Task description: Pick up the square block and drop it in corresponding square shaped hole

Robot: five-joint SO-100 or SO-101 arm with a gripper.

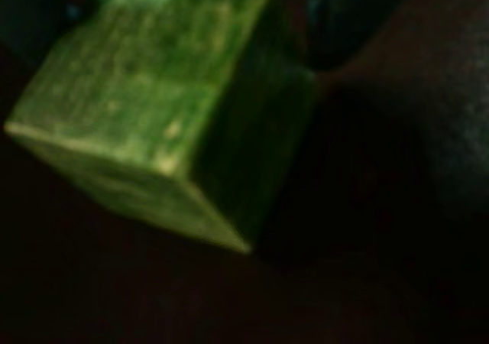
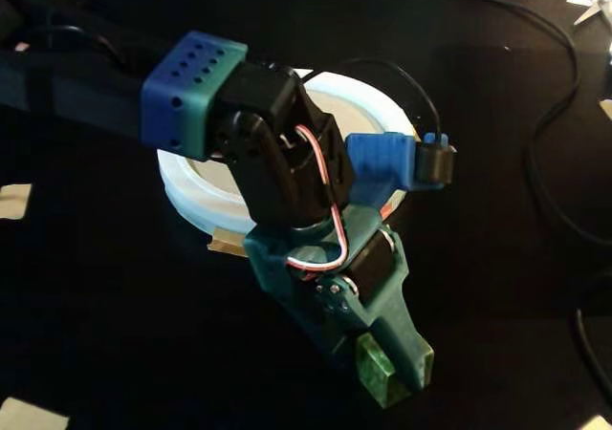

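Wrist view fills with the block (image 1: 160,107), a mottled green cube sitting at about ten o'clock from centre, one corner turned toward the lens, with dark table (image 1: 382,283) all around it. Two dark rounded shapes at twelve o'clock flank its top edge; we take them for the fingers, though the blur leaves that unsure. In the fixed view the gripper (image 2: 387,368) reaches down at about five o'clock, and the block sits at its tip, pressed against the teal finger. We read the fingers as narrowed onto the block, holding it low over the table. The disc (image 2: 206,177) with its white ring lies at eleven o'clock from the gripper, mostly hidden by the arm (image 2: 277,153), so we cannot see the hole. We judge the pick step is in hand. Next comes an opening of the fingers and a fresh grip, to get the cube square.
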